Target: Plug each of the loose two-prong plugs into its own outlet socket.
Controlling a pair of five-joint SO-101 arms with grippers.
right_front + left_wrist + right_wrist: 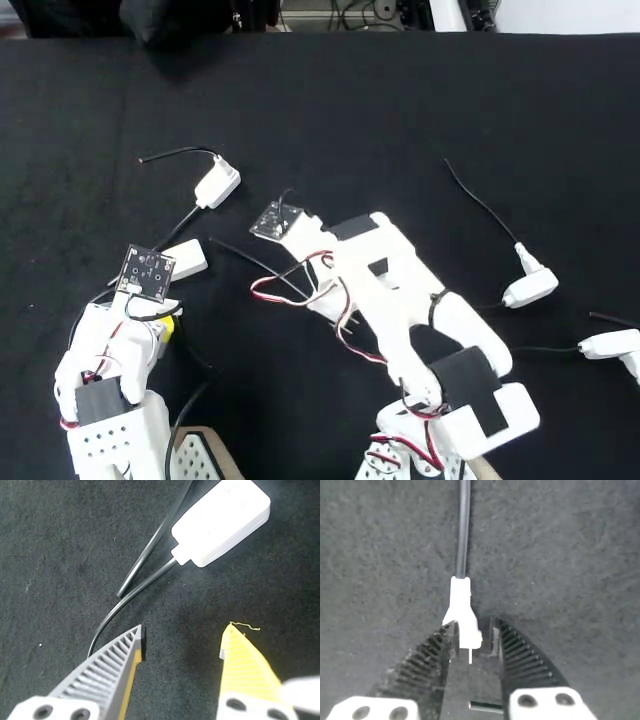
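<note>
A small white two-prong plug (461, 615) on a black cable (464, 525) sits between my right gripper's (470, 632) fingers, which are part open around its body; one thin prong points back between them. In the high view the right arm (390, 290) stretches toward the table's middle and its white body (275, 220) hides the fingers. My left gripper (182, 630) hangs open over the black cloth, nothing between its grey and yellow fingers. Just beyond it lies a white corded block (220, 522), also seen at the left (185, 258).
Another white corded piece (215, 185) lies farther back on the left. Two more white pieces (530, 285) (610, 345) with black cables rest at the right. A loose cable (145, 560) runs past the block near the left gripper. The far back of the cloth is bare.
</note>
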